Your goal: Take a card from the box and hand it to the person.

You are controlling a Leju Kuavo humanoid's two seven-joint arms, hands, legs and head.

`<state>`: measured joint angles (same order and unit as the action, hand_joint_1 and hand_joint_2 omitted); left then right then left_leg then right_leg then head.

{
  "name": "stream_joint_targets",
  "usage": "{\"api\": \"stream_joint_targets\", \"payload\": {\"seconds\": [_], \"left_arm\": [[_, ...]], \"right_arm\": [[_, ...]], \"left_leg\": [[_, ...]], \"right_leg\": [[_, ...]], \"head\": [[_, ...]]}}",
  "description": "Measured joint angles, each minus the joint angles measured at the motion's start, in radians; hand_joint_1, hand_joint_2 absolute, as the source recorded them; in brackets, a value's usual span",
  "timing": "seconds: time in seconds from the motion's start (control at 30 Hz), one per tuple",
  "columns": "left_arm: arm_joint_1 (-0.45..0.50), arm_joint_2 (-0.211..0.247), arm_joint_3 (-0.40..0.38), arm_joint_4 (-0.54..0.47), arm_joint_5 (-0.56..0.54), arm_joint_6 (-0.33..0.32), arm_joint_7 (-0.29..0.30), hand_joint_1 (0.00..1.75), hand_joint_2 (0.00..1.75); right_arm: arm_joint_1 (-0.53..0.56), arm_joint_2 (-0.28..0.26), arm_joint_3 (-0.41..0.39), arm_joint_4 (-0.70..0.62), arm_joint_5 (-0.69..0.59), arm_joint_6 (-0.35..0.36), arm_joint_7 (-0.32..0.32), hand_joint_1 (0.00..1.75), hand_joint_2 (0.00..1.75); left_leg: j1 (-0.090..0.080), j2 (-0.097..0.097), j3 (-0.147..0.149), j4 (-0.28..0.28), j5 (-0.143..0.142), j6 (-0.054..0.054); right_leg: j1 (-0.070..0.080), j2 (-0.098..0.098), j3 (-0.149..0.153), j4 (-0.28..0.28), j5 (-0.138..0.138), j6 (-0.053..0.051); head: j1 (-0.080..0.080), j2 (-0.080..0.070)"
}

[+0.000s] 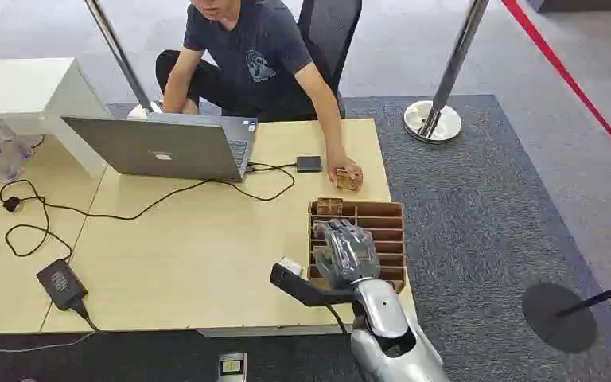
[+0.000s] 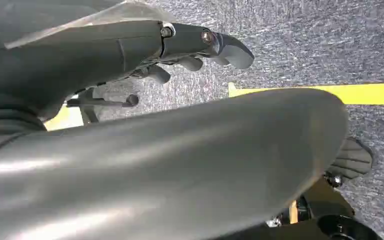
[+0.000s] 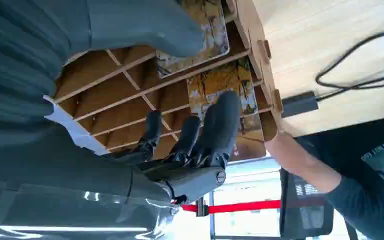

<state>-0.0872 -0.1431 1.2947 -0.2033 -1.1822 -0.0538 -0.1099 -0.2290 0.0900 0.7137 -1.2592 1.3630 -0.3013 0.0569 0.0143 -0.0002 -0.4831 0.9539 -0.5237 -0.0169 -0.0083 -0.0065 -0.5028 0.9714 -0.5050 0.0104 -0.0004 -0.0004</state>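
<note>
While the left hand [image 2: 200, 50] hangs over the carpet with fingers open and empty, the right hand [image 1: 348, 251] hovers, holding nothing, over the box [image 1: 382, 219] of cards [image 3: 222, 82] on the desk [image 1: 207, 255], near the person [image 1: 247, 56].

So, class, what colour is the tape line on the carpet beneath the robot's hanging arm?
Yellow: the tape line shows best in the left wrist view.

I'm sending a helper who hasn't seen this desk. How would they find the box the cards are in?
Start at the light wooden table and go to its near right corner. The card box sits there: a brown open tray split by thin slats into rows, the robot's right hand above it. Nothing else on the table has compartments.
</note>
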Motion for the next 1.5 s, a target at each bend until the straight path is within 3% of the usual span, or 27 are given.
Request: {"api": "stream_joint_targets", "payload": {"seconds": [0.4, 0.53, 0.8, 1.03, 1.07, 1.5], "left_arm": [[0.001, 0.0, 0.0, 0.0, -0.003, 0.0, 0.0, 0.0, 0.0], [0.001, 0.0, 0.0, 0.0, -0.004, 0.0, 0.0, 0.0, 0.0], [0.001, 0.0, 0.0, 0.0, -0.004, 0.0, 0.0, 0.0, 0.0], [0.001, 0.0, 0.0, 0.0, -0.002, 0.0, 0.0, 0.0, 0.0], [0.001, 0.0, 0.0, 0.0, -0.002, 0.0, 0.0, 0.0, 0.0], [0.001, 0.0, 0.0, 0.0, -0.005, 0.0, 0.005, 0.0, 0.0]], "right_arm": [[-0.025, -0.006, 0.0, 0.059, -0.02, -0.017, 0.0, 1.01, 1.75], [-0.03, -0.009, 0.0, 0.073, -0.024, -0.02, 0.0, 0.86, 1.75], [-0.033, -0.009, 0.0, 0.091, -0.026, -0.022, 0.0, 0.84, 1.75], [-0.033, -0.008, 0.0, 0.092, -0.029, -0.023, 0.0, 0.91, 1.75], [-0.033, -0.008, 0.0, 0.092, -0.029, -0.023, 0.001, 0.99, 1.75], [-0.036, -0.008, 0.0, 0.09, -0.024, -0.015, 0.015, 0.96, 1.75]], "left_leg": [[0.0, 0.0, 0.0, 0.0, 0.0, 0.0], [0.0, 0.0, 0.0, 0.0, 0.0, 0.0], [0.0, 0.0, 0.0, 0.0, 0.0, 0.0], [0.0, 0.0, 0.0, 0.0, 0.0, 0.0], [0.0, 0.0, 0.0, 0.0, 0.0, 0.0], [0.0, 0.0, 0.0, 0.0, 0.0, 0.0]], "right_leg": [[0.0, 0.0, 0.0, 0.0, 0.0, 0.0], [0.0, 0.0, 0.0, 0.0, 0.0, 0.0], [0.0, 0.0, 0.0, 0.0, 0.0, 0.0], [0.0, 0.0, 0.0, 0.0, 0.0, 0.0], [0.0, 0.0, 0.0, 0.0, 0.0, 0.0], [0.0, 0.0, 0.0, 0.0, 0.0, 0.0]], "head": [[0.0, 0.0], [0.0, 0.0], [0.0, 0.0], [0.0, 0.0], [0.0, 0.0], [0.0, 0.0]]}}
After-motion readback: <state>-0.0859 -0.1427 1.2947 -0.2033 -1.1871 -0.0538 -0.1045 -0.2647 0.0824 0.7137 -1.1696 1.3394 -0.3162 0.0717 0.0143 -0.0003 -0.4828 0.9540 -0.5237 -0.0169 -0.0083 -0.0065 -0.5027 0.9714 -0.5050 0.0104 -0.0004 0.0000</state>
